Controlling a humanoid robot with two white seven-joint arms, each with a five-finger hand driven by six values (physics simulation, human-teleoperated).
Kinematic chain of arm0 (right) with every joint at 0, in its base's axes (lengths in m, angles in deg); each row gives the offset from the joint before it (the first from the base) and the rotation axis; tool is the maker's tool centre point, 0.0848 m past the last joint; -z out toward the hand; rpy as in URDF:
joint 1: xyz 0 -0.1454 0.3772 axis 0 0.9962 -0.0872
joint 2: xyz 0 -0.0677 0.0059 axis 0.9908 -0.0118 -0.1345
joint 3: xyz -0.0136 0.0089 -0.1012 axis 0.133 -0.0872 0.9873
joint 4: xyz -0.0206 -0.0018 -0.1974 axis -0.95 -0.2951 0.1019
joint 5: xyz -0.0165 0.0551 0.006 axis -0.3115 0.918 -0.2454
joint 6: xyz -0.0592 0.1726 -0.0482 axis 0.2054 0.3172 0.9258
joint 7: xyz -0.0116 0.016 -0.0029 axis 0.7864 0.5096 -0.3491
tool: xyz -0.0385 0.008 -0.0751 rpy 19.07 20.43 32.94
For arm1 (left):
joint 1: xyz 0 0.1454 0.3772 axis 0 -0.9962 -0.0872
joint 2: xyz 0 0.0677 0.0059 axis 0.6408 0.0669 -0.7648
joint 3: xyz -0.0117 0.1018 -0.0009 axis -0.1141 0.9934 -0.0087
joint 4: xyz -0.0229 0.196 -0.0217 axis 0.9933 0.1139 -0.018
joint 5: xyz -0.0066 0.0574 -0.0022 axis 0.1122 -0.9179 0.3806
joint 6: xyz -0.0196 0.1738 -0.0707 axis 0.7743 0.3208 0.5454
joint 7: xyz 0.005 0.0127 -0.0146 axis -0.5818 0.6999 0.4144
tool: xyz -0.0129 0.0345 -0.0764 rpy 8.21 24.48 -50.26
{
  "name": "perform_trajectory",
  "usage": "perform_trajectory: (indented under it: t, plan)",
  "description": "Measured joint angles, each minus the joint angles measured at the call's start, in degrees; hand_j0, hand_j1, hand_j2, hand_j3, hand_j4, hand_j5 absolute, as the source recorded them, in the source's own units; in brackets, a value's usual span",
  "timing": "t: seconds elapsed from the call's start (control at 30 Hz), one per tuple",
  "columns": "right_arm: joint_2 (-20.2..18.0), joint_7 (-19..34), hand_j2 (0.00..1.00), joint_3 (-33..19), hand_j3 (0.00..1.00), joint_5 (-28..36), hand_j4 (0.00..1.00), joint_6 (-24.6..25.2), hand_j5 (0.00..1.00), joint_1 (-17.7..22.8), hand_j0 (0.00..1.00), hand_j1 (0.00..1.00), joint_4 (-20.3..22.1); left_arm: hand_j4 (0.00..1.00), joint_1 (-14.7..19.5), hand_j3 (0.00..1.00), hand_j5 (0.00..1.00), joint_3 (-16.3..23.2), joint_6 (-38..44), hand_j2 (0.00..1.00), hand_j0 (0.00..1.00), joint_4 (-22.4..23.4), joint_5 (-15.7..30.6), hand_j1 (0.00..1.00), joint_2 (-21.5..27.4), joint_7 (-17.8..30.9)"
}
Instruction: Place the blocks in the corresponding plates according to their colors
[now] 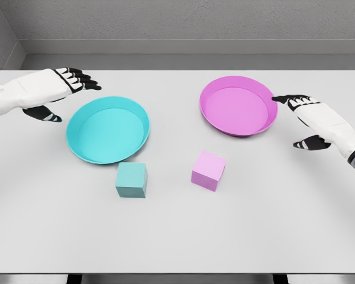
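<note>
1. Status: nothing placed yet. Both plates hold nothing, both blocks sit on the counter (177, 236).
2. Teal block (131, 179): on the counter just in front of the teal plate (107, 129), near its front rim, looks apart from it. Left-centre of the counter.
3. Pink block (208, 170): on the counter in front of the pink plate (238, 105), clear gap between them, turned a bit vs the counter edge. Right-centre.
4. Plates: teal one left of centre, pink one right of centre and nearer the back edge. Well apart from each other.
5. Left hand (50, 94): near the left edge, beside the teal plate's back-left rim. Fingers (83, 78) stretched out, holding nothing.
6. Right hand (310, 118): near the right edge, fingertips just beside the pink plate's right rim; contact, can't tell. Fingers loose/open, holding nothing.
7. Left to do (my read): 2 picks + 2 drops, teal to teal, pink to pink. Approx 0% done. Each hand is on the side of its matching pair, so one block per arm looks workable.
8. Surface: plain light grey counter, flat, matte, front edge visible at the bottom.
9. Room: grey walls behind the back edge, corner at upper left. Sim render, even light.
</note>
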Motion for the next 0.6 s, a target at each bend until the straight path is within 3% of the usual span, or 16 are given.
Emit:
perform_trajectory:
  t: [0.13,0.3,0.43,0.6]
  plan:
    - [0.0,0.3,1.0,-0.6,1.0,0.0,1.0,-0.3,1.0,-0.5,1.0,1.0,0.3,1.0,0.0,1.0,1.0,-0.1,0.0,1.0,1.0,0.0,0.0,1.0,0.3,0.0]
    - [0.3,4.6,1.0,-0.9,1.0,-0.1,1.0,-5.8,1.0,-2.3,1.0,1.0,0.5,1.0,-1.8,1.0,1.0,0.1,0.0,1.0,1.0,-2.9,-0.1,1.0,1.5,0.1]
    - [0.5,12.1,1.0,-0.5,1.0,-0.1,1.0,-12.7,1.0,-6.4,1.0,1.0,0.5,1.0,-5.1,1.0,1.0,0.1,0.0,1.0,1.0,-9.6,-0.7,1.0,2.2,0.4]
    - [1.8,20.9,1.0,2.3,1.0,-0.1,1.0,-15.6,1.0,-13.7,1.0,1.0,0.5,1.0,-5.5,1.0,1.0,0.3,0.0,1.0,1.0,-14.9,-3.5,1.0,2.2,0.5]
